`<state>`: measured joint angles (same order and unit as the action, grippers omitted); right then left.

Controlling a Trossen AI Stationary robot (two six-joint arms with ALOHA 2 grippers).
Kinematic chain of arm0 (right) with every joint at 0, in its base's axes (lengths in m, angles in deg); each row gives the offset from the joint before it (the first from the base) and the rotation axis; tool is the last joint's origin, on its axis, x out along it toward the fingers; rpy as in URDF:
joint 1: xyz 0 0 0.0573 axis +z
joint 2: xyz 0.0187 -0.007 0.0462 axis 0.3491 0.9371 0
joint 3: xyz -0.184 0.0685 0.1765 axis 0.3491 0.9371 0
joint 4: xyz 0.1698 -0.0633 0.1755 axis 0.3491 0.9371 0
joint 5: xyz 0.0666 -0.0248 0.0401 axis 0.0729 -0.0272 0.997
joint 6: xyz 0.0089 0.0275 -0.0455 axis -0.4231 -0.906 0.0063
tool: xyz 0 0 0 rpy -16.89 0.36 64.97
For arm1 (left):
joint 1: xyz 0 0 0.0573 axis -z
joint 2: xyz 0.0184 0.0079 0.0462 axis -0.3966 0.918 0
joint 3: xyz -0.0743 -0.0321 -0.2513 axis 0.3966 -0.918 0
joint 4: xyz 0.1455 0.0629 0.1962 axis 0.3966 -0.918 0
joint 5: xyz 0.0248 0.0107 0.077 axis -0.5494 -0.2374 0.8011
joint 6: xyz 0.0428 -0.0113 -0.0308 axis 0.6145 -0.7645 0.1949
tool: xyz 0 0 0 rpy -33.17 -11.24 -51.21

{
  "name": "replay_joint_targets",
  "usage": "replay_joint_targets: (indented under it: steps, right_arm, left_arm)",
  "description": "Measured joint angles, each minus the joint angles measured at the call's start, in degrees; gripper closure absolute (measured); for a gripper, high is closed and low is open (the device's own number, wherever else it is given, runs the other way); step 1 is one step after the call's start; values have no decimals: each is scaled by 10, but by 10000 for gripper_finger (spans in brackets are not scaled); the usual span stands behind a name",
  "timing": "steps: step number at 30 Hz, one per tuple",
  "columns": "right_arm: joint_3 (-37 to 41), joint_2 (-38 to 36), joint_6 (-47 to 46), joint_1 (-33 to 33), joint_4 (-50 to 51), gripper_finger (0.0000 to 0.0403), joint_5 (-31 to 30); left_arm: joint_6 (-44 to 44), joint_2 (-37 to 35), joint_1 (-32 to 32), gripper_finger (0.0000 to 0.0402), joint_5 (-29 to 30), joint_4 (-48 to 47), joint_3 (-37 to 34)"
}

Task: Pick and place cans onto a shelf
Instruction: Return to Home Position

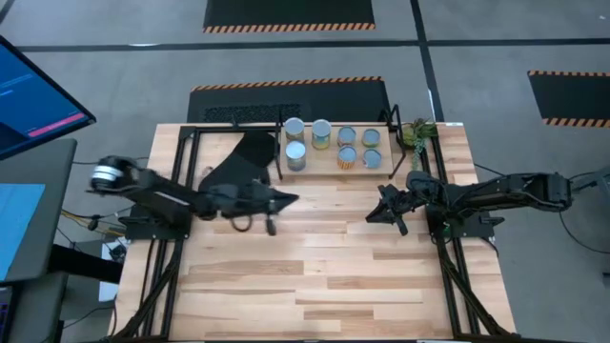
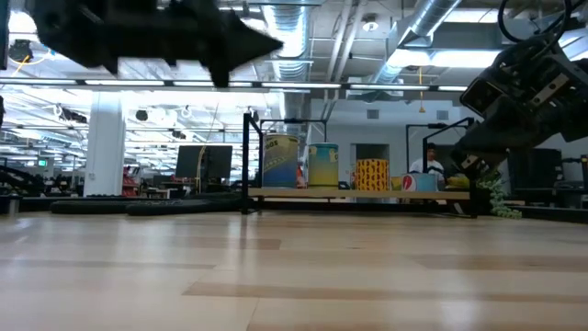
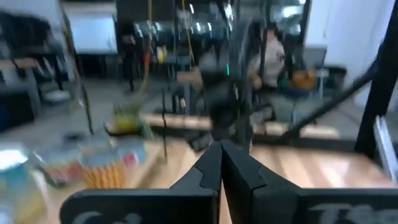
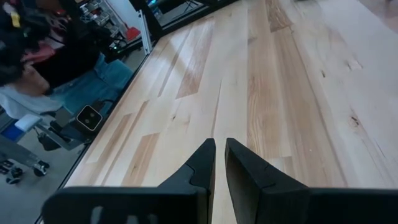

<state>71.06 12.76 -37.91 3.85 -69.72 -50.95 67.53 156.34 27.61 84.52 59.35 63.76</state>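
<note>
Left tool [image 3: 221, 149], dark, tapered, over pale planks [image 1: 315, 267]

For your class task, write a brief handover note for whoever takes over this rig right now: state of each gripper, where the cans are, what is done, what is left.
Left gripper: shut, empty, above the tabletop in front of the shelf, towards its left end.
Right gripper: slightly open, empty, over bare boards near the shelf's right end.
Cans: seven visible, all on the shelf; none on the tabletop.
Done: placing looks complete.
Left: probably only parking both arms.
</note>
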Motion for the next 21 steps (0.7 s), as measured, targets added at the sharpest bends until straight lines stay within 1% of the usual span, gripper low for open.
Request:
replay_joint_targets:
  steps: [5,8,10,14,16,18,21]
  right_arm:
    - [0,0,0,0,4,339,0]
    - [0,0,0,0,5,339,0]
    - [0,0,0,0,6,339,0]
    - [0,0,0,0,11,339,0]
    - [0,0,0,0,18,339,0]
    - [0,0,0,0,21,339,0]
    - [0,0,0,0,26,339,0]
  left_arm:
    - [54,-144,16,401,24,-9,-41]
    - [67,-233,18,401,75,-52,-79]
    - [64,-300,18,401,97,-95,-107]
    - [49,-447,18,402,94,-167,-175]
    - [45,-502,18,401,94,-196,-200]
    - [37,-544,18,402,94,-232,-220]
    - [28,-585,18,401,97,-263,-244]
